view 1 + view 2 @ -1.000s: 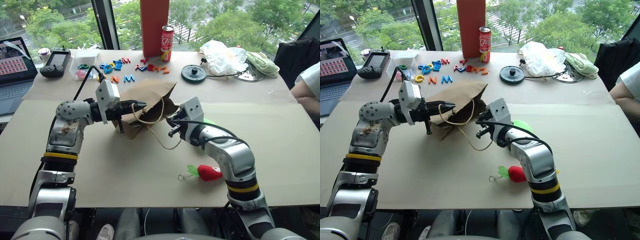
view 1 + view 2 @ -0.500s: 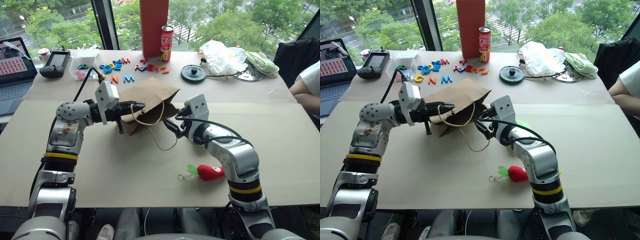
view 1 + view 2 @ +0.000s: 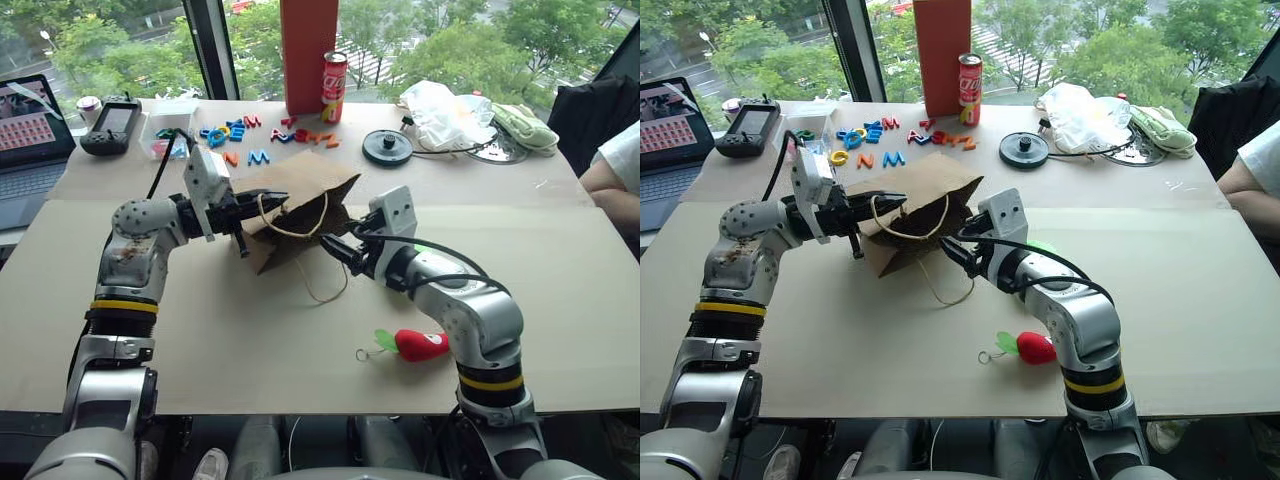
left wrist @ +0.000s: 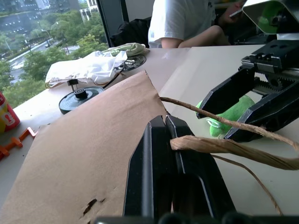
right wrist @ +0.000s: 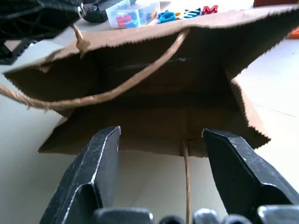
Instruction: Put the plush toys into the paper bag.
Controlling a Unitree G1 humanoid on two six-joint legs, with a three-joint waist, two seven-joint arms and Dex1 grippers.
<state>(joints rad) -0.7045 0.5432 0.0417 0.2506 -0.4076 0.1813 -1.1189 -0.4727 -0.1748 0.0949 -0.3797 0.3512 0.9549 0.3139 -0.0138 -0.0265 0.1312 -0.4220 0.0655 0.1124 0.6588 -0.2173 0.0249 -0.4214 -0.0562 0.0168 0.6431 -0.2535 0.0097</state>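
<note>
The left gripper (image 3: pixel 895 202) pinches a handle of the brown kraft paper bag (image 3: pixel 915 205); the right gripper (image 3: pixel 952 252) faces its mouth. A red chili-shaped plush toy (image 3: pixel 1034 347) lies on the tabletop (image 3: pixel 1200 290).

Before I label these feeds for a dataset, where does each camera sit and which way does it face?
Head stereo pair: looks forward and down over both arms at the paper bag on the table.
Left wrist: looks along the shut left end effector pinching the bag's handle.
Right wrist: looks past the open right end effector into the bag's mouth.
Shared: every view shows the bag.
</note>
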